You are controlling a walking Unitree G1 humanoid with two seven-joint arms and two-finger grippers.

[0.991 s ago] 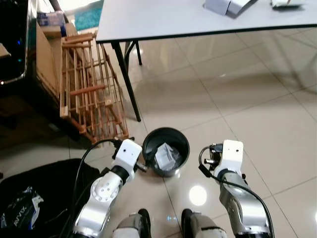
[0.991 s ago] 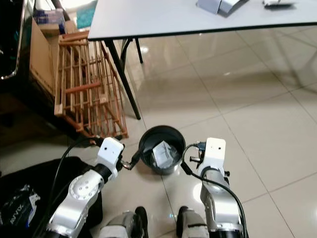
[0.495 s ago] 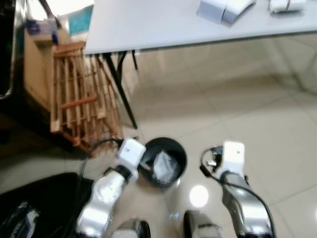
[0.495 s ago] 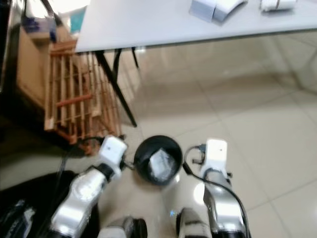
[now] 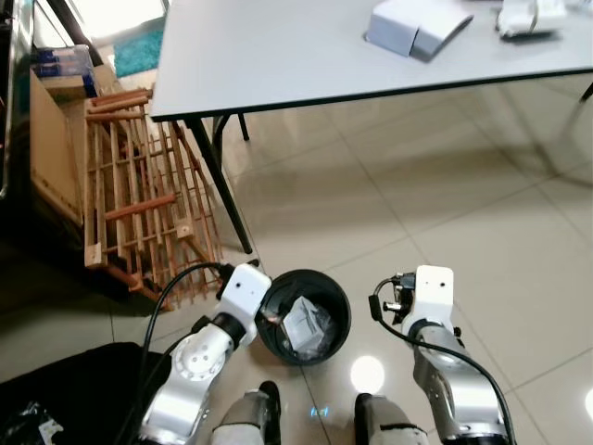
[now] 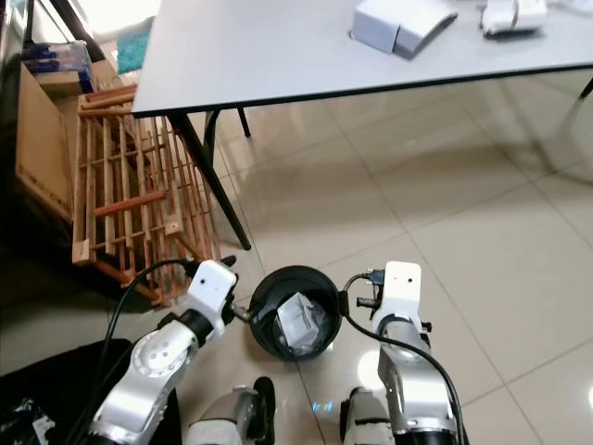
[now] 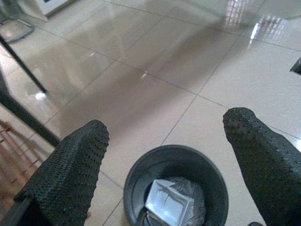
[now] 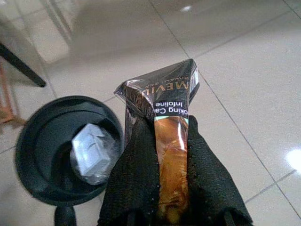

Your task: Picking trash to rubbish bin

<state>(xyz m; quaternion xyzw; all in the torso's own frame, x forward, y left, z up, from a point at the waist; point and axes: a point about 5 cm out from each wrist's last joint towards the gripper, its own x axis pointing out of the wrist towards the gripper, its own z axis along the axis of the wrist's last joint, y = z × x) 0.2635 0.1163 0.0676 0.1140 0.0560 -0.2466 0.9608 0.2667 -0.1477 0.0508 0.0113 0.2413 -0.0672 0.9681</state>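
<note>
- Cigarette pack wrapper (image 8: 165,136) pinched between the right gripper (image 8: 164,188) fingers: white print on the dark foil, upside down in the right wrist view.
- Largest line reads "MEVI…" (start and end lost in the folded foil).
- Below it, "…oking Ca…" and "Infoline" (first line partly cut off by the fold).
- No other readable lettering but a smaller "KIWAMI…" by "MEVI…".

A grey table (image 5: 278,51) with black legs stands over the glossy beige tiled floor (image 5: 417,204). On the tabletop lie a flat pale grey box (image 5: 417,26) and, further toward the right edge, a small white object (image 5: 530,17) too small to identify. Beside the table's near leg, a slatted wooden crate (image 5: 139,190) leans against a brown cardboard box (image 5: 51,153). A black bag (image 5: 74,394) lies on the floor at the lower left corner.
</note>
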